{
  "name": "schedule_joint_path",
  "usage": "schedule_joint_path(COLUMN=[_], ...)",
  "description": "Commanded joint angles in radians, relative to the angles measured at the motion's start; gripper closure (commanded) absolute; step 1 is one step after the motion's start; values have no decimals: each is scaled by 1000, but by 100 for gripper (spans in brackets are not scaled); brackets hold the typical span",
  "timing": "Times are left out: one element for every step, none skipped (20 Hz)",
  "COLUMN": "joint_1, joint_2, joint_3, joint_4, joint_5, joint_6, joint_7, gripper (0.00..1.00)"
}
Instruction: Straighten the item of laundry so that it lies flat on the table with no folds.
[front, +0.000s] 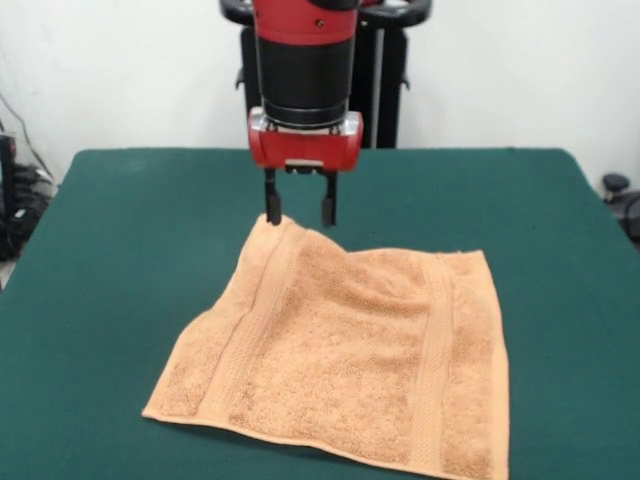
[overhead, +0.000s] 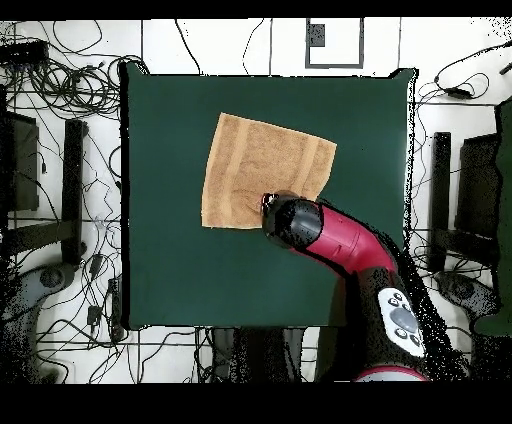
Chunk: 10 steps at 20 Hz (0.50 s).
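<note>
The fluffy orange-tan terry towel (front: 350, 360), roughly square with two ribbed bands, lies mostly flat on the dark green felt tabletop (front: 120, 250). Its far corner is lifted and rumpled, with the gripper (front: 299, 212) jaws spread apart straddling that edge.

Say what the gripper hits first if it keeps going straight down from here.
The towel. The gripper points straight down with fingers apart over the towel's far corner, which looks slightly raised. The tips seem at or just above the cloth; contact is unclear. The table lies beneath.
</note>
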Motion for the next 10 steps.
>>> schedule_joint_path(joint_1=[21, 24, 26, 28, 32, 35, 35, 36, 41, 44], joint_2=[45, 53, 62, 72, 83, 91, 94, 99, 109, 113], joint_3=[64, 65, 65, 64, 63, 62, 62, 62, 60, 59], joint_4=[74, 69, 65, 59, 51, 46, 50, 50, 37, 34], joint_5=[-45, -46, -47, -48, -47, -46, -48, -47, -44, -42], joint_6=[23, 13, 3, -7, -13, -20, -30, -36, -33, -35], joint_7=[127, 131, 135, 137, 142, 144, 146, 149, 151, 155], gripper=[0, 0, 0, 0, 0, 0, 0, 0, 0, 0])
